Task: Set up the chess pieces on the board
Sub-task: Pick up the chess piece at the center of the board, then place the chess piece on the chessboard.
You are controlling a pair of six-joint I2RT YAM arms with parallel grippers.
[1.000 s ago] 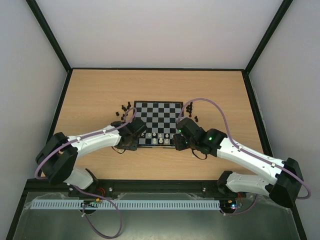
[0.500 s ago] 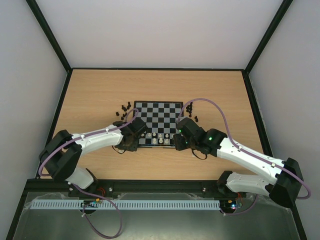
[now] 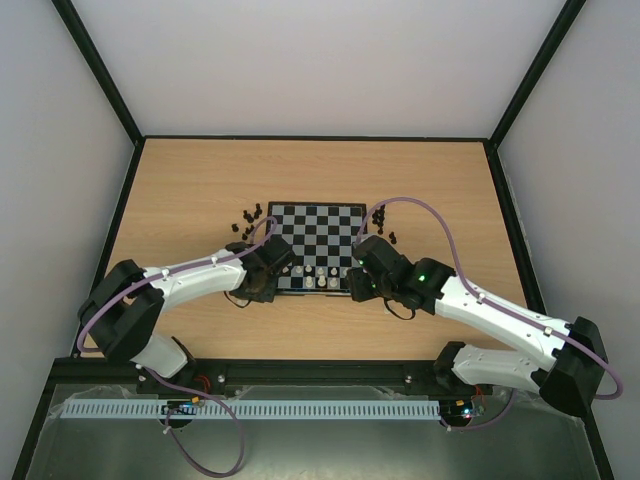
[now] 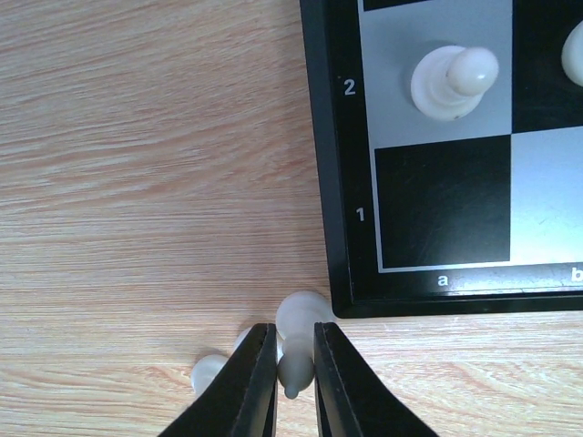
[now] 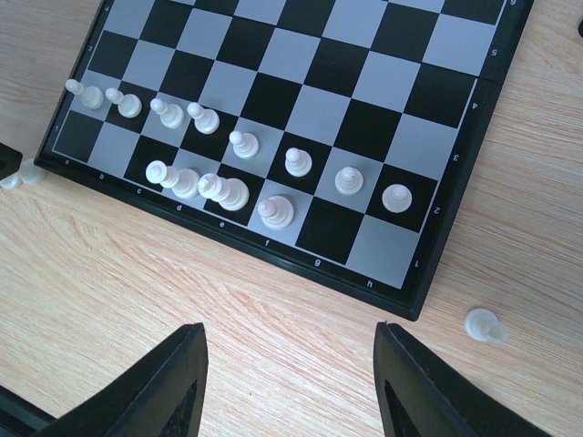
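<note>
REMOTE RIG: My left hand [image 4: 293, 333] is pinched shut on a pale piece [image 4: 298, 314] standing on the table [image 4: 137, 182], the corner of the board [image 4: 319, 182] just ahead of it. The grip sits on a small rounded body, so I judge the piece could squirt free on the lift. It could also swing into the two loose pale pieces [image 4: 208, 371] just left of the fingers [image 4: 255, 393]. Carried ahead and right, it could clip the pawn [image 4: 451, 80] standing beyond the bare corner square. My right hand [image 5: 287, 387] hangs open and empty, with the board ahead of it and a stray pale piece [image 5: 483, 325] ahead to its right. A careless sweep there would topple the pale rows [image 5: 232, 173] already standing.
</note>
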